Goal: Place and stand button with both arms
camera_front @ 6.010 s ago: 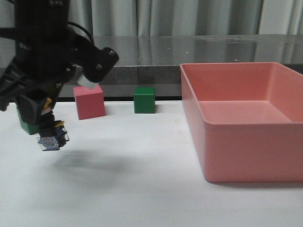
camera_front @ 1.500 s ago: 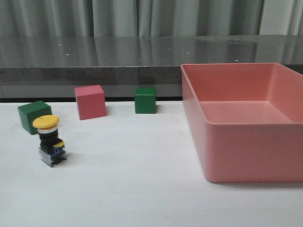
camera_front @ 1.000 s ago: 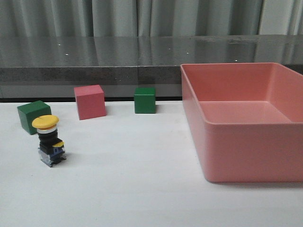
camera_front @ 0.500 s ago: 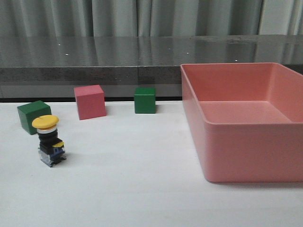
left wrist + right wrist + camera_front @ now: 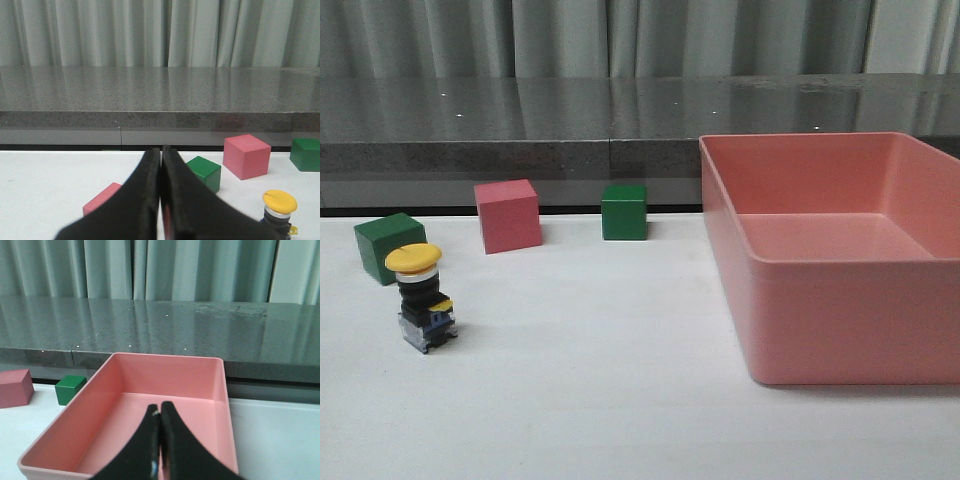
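The button (image 5: 420, 297) stands upright on the white table at the left, yellow cap on top, bluish-clear base down. It also shows at the edge of the left wrist view (image 5: 279, 210). No arm appears in the front view. My left gripper (image 5: 160, 150) is shut and empty, well back from the button. My right gripper (image 5: 160, 406) is shut and empty, seen in front of the pink bin (image 5: 65, 450).
The large pink bin (image 5: 820, 310) fills the table's right side. A green cube (image 5: 388, 246) sits just behind the button, a pink cube (image 5: 507, 215) and another green cube (image 5: 624, 211) farther back. One more pink cube (image 5: 102, 199) lies near the left gripper. A dark ledge runs behind.
Six seconds ago the left gripper held the button just above the table. It has since let go and withdrawn from the front view; over the last 1.5 seconds the button has stood still.
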You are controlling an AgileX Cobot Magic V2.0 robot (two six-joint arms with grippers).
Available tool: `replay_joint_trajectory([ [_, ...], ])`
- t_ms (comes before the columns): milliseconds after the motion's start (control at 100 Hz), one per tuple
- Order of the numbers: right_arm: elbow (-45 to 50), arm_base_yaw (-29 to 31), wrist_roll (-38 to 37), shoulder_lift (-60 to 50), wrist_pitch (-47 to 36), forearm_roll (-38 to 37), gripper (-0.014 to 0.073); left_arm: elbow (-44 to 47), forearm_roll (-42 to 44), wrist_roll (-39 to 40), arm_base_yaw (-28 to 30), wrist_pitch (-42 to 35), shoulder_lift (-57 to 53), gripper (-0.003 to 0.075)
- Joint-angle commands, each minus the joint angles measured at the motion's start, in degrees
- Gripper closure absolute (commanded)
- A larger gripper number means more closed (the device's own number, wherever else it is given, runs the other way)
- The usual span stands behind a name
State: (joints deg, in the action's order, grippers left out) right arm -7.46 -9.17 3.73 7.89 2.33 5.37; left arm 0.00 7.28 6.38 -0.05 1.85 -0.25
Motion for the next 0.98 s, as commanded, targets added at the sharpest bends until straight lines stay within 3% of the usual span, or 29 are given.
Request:
replay_joint_trajectory([
  [0,2.0,0.4,-3.7,-2.8,-6.3,-2.2,0.0654,2.6,-0.1,0.6,0.0,-5.0,-1.8,0.0740],
  [160,7.3,0.5,-4.1,-10.1,-6.5,-2.0,0.0654,2.6,-0.1,0.6,0.0,-5.0,-1.8,0.0740],
  [970,8.2,1.0,-4.1,-9.4,-6.4,-1.8,0.0654,2.6,-0.1,0.6,0.0,-5.0,-1.8,0.0740],
])
